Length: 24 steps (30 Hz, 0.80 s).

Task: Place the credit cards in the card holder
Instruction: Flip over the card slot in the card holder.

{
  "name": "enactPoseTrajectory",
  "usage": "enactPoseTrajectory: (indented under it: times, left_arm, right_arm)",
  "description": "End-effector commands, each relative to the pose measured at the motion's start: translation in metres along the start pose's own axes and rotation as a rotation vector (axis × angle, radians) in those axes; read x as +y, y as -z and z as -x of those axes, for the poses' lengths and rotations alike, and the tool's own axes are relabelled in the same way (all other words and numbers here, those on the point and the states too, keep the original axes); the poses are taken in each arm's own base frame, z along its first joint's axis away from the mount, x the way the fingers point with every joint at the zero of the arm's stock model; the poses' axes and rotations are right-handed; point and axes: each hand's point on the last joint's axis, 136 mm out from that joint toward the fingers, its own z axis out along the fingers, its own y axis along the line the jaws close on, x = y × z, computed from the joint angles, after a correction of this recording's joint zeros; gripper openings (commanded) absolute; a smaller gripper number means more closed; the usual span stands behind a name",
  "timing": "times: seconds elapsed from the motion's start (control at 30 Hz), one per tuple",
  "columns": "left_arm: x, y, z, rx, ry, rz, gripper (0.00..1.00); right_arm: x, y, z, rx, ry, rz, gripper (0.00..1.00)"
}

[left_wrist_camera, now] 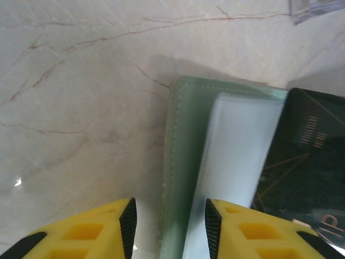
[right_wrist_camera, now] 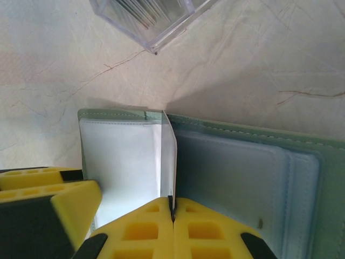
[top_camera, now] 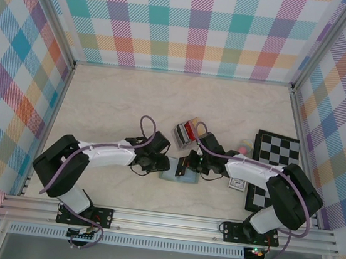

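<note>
A black credit card is pinched by the clenched right hand (right_wrist_camera: 172,215). The open card holder's edge is straddled by the released left hand (left_wrist_camera: 170,229).

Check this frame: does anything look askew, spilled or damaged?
A black credit card stands on edge, pinched in the right gripper's shut jaws, while the card holder lies flat. Nothing looks spilled or damaged.
</note>
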Motion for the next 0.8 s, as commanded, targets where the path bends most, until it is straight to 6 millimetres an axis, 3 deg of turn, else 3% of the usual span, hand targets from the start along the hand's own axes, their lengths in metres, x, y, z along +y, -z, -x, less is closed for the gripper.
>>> enactPoseTrajectory:
  times: [0.0, 0.3, 0.43, 0.77]
  left_arm:
    - [0.000, -0.004, 0.005, 0.005, -0.025, 0.013, 0.35]
    - [0.009, -0.011, -0.001, 0.026, -0.033, 0.043, 0.28]
    - [0.008, -0.012, -0.002, 0.034, -0.027, 0.036, 0.28]
    - [0.010, -0.014, -0.005, 0.045, -0.020, 0.043, 0.27]
  right_arm:
    - [-0.005, 0.008, -0.002, 0.005, 0.001, -0.011, 0.03]
    - [-0.012, 0.007, -0.005, 0.040, 0.000, 0.013, 0.04]
    - [-0.007, 0.000, -0.011, 0.074, -0.004, 0.062, 0.03]
    - [0.006, 0.003, -0.004, 0.044, -0.007, 0.119, 0.03]
